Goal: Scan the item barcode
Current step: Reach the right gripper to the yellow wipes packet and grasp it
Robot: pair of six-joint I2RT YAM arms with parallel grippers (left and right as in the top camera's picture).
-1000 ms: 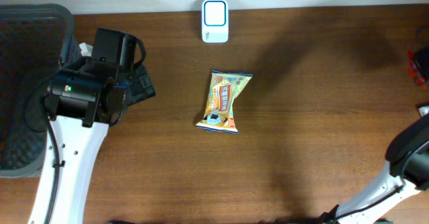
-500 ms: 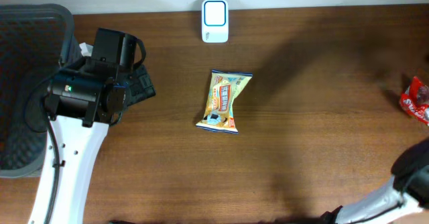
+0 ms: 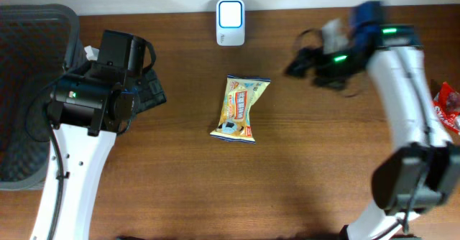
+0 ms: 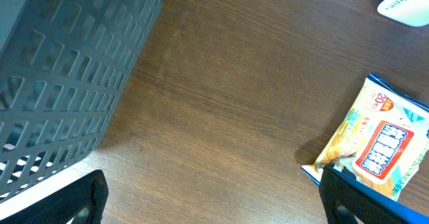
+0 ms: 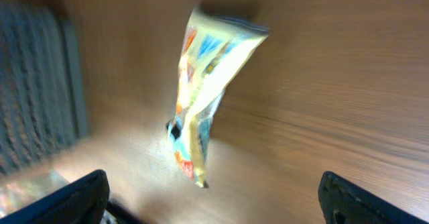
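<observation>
A brown desk (image 3: 180,197), seen from above. The right fingers (image 5: 74,197) were spread wide and empty, at two o'clock from the snack packet (image 3: 241,107). The left fingers (image 4: 67,200) were also wide, at nine. The packet lay mid-desk, face up, its long axis nearly twelve to six (top leaning toward one). This was likely the approach step. Next: grip across its narrow width, then present it to the white scanner (image 3: 230,22) at twelve.

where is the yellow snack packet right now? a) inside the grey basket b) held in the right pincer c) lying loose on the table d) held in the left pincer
C: the yellow snack packet lies flat on the wooden table, and both the left pincer and the right pincer stand open and clear of it.
</observation>
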